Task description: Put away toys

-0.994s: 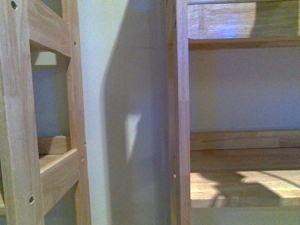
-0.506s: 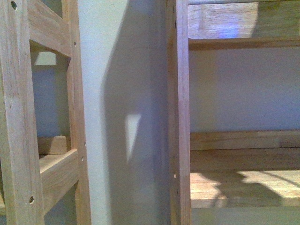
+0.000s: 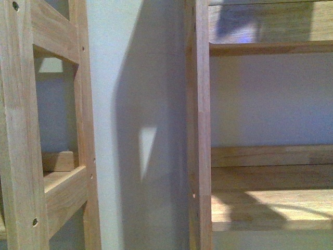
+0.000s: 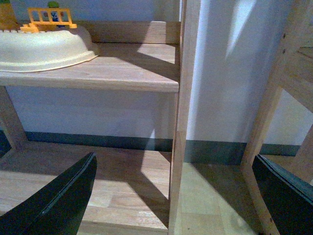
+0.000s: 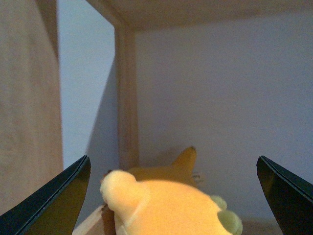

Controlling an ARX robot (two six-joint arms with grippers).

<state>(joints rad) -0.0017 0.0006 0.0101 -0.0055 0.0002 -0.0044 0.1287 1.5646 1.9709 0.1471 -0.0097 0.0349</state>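
I note an orange-yellow plush toy (image 5: 166,203), pale wooden shelving (image 3: 200,130), a cream basin (image 4: 46,49), an orange toy fence (image 4: 49,18), black gripper fingers (image 4: 58,200).

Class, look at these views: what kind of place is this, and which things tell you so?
Probably a home playroom or child's room: wooden shelf units against a plain wall, a plush toy on a shelf, a yellow toy fence.

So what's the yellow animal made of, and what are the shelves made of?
The yellow animal looks like soft plush fabric: fuzzy, matte, with rounded, squishy edges. The shelves look like pale wood with a smooth, unpainted finish: you can see grain lines, joined boards and screw holes.
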